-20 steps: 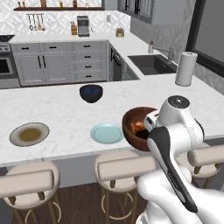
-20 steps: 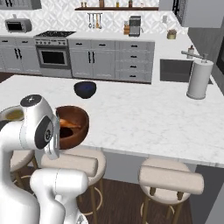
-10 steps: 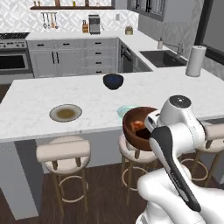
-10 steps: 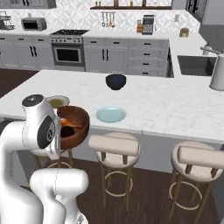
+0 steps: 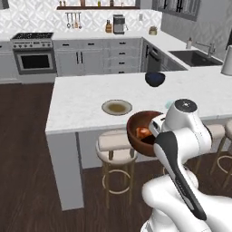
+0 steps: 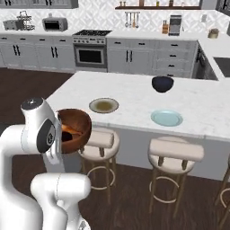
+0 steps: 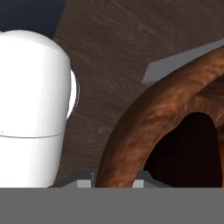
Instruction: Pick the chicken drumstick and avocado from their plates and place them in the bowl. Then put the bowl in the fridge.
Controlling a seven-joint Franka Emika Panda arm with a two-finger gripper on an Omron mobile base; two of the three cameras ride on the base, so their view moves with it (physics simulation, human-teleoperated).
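The reddish-brown bowl (image 5: 141, 128) (image 6: 74, 129) hangs in the air off the island's near side, above the stools. My gripper (image 7: 114, 181) is shut on the bowl's rim (image 7: 140, 127). The orange chicken drumstick (image 5: 142, 132) (image 6: 68, 130) lies inside the bowl. A dark rounded shape beside it looks like the avocado (image 7: 188, 148). The tan-olive plate (image 5: 117, 107) (image 6: 103, 105) and the pale blue-green plate (image 6: 166, 118) lie bare on the island. The fridge is out of view.
A dark blue-black bowl (image 5: 155, 79) (image 6: 162, 84) stands farther back on the white island counter (image 5: 77, 104) (image 6: 134, 94). Round stools (image 5: 115, 152) (image 6: 176, 152) line its near edge. Dark wood floor (image 5: 27, 149) spreads to the left, with the oven (image 6: 91, 54) on the back wall.
The whole picture has shifted: the base has pulled back from the island and swung left. The bowl stays in my shut gripper, now clear of the counter.
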